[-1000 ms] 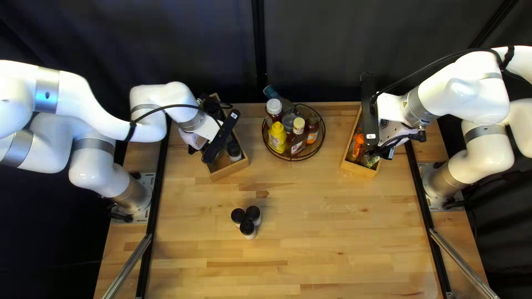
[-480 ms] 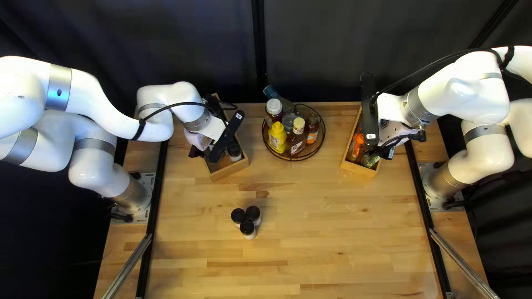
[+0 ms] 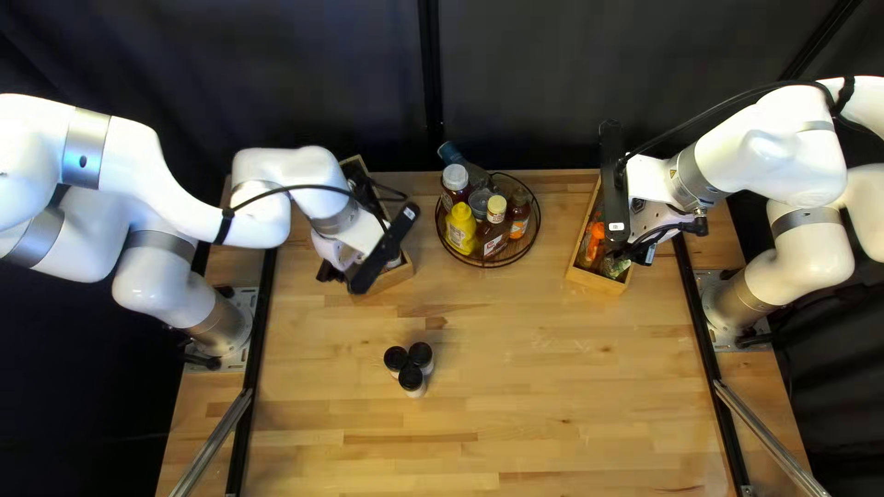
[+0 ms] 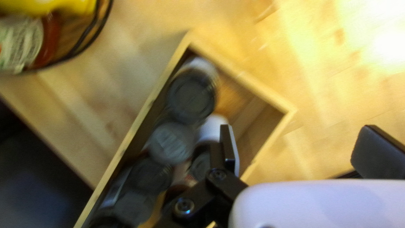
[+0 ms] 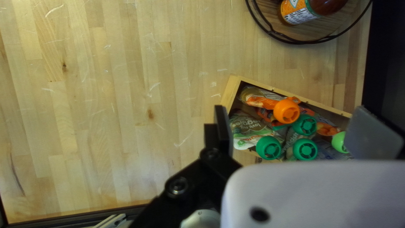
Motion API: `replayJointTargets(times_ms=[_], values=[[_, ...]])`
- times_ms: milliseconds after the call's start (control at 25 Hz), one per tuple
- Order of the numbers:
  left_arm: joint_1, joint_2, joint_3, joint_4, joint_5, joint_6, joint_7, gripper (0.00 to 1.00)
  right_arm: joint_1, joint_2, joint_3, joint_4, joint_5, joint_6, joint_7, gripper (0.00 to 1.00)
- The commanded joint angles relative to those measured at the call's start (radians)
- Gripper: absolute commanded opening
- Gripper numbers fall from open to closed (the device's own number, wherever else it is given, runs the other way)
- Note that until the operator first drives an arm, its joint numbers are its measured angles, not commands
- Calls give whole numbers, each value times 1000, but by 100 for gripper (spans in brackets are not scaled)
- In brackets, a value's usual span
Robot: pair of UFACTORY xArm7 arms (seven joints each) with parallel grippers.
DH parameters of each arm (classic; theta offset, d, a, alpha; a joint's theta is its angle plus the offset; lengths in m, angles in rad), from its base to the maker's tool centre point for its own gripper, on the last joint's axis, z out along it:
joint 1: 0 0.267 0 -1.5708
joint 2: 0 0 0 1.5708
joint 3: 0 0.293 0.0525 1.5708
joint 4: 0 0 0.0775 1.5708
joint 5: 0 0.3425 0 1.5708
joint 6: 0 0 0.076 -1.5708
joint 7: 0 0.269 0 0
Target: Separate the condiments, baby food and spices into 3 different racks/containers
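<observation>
In the top left view, my left gripper [image 3: 337,261] is over the front of the left wooden box [image 3: 385,282]; in the left wrist view the left gripper [image 4: 297,150] stands open, one finger above dark-lidded spice jars [image 4: 192,97]. Three black-lidded jars [image 3: 412,378] stand grouped on the table. Condiment bottles [image 3: 459,226] fill the round wire rack [image 3: 488,266]. My right gripper [image 3: 652,221] is above the right wooden box [image 3: 597,282]. Seen from the right wrist, the right gripper [image 5: 295,133] is open over baby food pouches [image 5: 251,128] with orange and green caps.
A bottle with a blue-green top [image 3: 448,153] leans out past the wire rack's back edge. The dark curtain [image 3: 516,83] hangs behind the table's far edge. Dark rails [image 3: 261,322] run along both sides of the wooden tabletop [image 3: 552,396].
My left gripper has moved right and toward the table's near edge, from the left side of its box to the front. The right arm and the objects on the table have kept still.
</observation>
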Motion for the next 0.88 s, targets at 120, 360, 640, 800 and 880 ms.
replayJointTargets(times_ms=[120,360,640,800,880], values=[[-85,94,-83,34,-103,-43,-137,100,0,0,0,0,0,0,0,100],[-125,170,-123,39,-158,-114,-212,100,0,0,0,0,0,0,0,100],[-137,251,-160,46,-153,-226,-305,100,0,0,0,0,0,0,0,100],[-137,301,-171,59,-141,-278,-340,100,0,0,0,0,0,0,0,100],[-137,317,-177,63,-130,-294,-362,100,0,0,0,0,0,0,0,100]])
